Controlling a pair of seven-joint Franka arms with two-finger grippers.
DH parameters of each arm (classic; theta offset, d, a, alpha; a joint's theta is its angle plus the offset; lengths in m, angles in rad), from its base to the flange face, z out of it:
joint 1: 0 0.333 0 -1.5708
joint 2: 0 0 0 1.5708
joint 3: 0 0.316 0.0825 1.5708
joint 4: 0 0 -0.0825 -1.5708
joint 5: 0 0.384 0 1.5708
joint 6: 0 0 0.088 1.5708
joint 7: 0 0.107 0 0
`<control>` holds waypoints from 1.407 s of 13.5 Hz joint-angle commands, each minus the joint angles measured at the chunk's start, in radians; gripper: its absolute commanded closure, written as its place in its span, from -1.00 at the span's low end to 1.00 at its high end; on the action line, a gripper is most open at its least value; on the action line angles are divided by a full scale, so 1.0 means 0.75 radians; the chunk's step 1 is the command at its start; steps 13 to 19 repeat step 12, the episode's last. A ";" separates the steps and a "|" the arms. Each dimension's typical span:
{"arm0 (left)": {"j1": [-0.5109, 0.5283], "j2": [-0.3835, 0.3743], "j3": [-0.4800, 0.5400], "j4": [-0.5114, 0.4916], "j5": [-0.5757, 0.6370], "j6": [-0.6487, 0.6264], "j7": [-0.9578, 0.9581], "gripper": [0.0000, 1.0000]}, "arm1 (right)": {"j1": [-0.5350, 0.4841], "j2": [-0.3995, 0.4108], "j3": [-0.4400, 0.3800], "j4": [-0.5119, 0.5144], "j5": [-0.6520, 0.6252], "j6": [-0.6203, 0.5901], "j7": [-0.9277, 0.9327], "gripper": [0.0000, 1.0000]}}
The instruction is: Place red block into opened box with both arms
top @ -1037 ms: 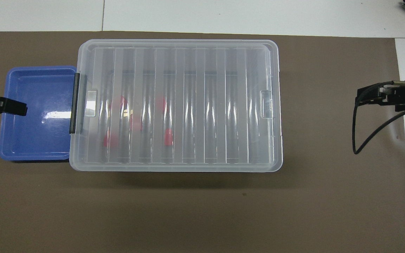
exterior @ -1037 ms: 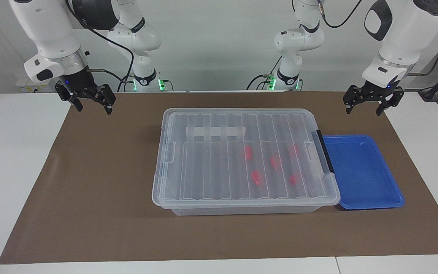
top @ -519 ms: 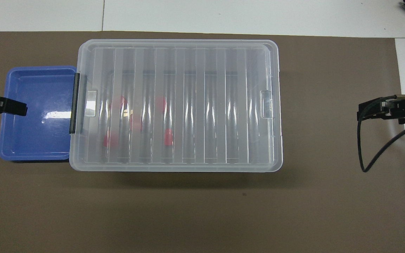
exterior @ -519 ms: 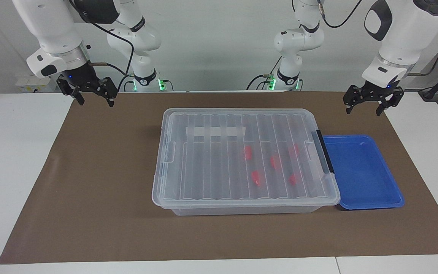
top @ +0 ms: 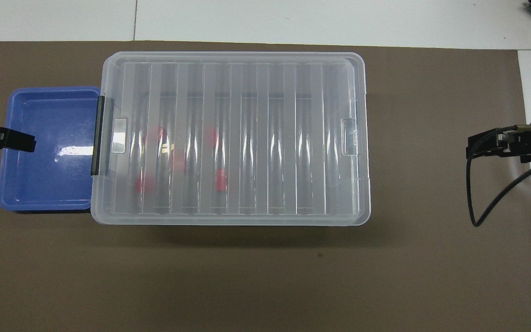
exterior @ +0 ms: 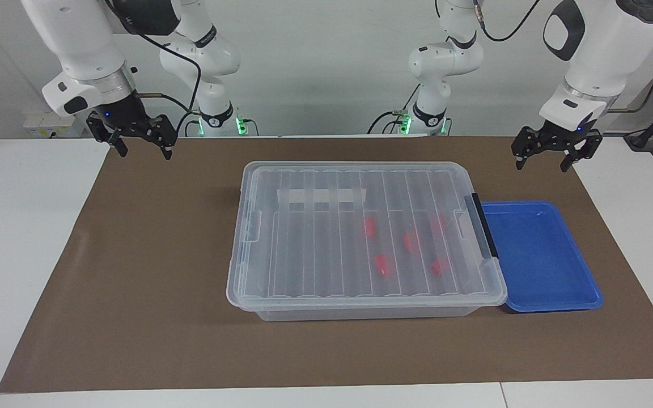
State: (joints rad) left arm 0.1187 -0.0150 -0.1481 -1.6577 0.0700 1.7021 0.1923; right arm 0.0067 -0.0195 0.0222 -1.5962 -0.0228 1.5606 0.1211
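The box (exterior: 360, 238) (top: 233, 138) sits mid-table on the brown mat with its ribbed clear lid lying on it and the black latch bar (exterior: 484, 232) at the left arm's end. Several red blocks (exterior: 382, 264) (top: 221, 180) show blurred through the lid, inside the box toward that end. My left gripper (exterior: 542, 166) (top: 2, 138) hangs open and empty over the blue tray's outer edge. My right gripper (exterior: 145, 153) (top: 491, 145) hangs open and empty over the mat's edge at the right arm's end, well apart from the box.
A shallow blue tray (exterior: 547, 266) (top: 44, 180) with nothing in it lies against the box's latch end. The brown mat (exterior: 151, 272) covers the table's middle, with white table around it. A black cable (top: 482, 207) loops down from the right wrist.
My right gripper has drawn back only very slightly toward the robots. The left gripper, the box and the tray have not moved.
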 commanded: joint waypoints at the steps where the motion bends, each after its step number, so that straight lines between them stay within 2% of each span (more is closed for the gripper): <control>1: 0.007 -0.041 0.001 -0.042 -0.018 -0.003 0.007 -1.00 | -0.013 -0.023 0.007 -0.025 0.022 -0.003 -0.020 -1.00; 19: 0.007 -0.041 0.003 -0.044 -0.018 -0.003 0.007 -1.00 | -0.017 -0.023 0.005 -0.027 0.049 0.003 -0.016 -1.00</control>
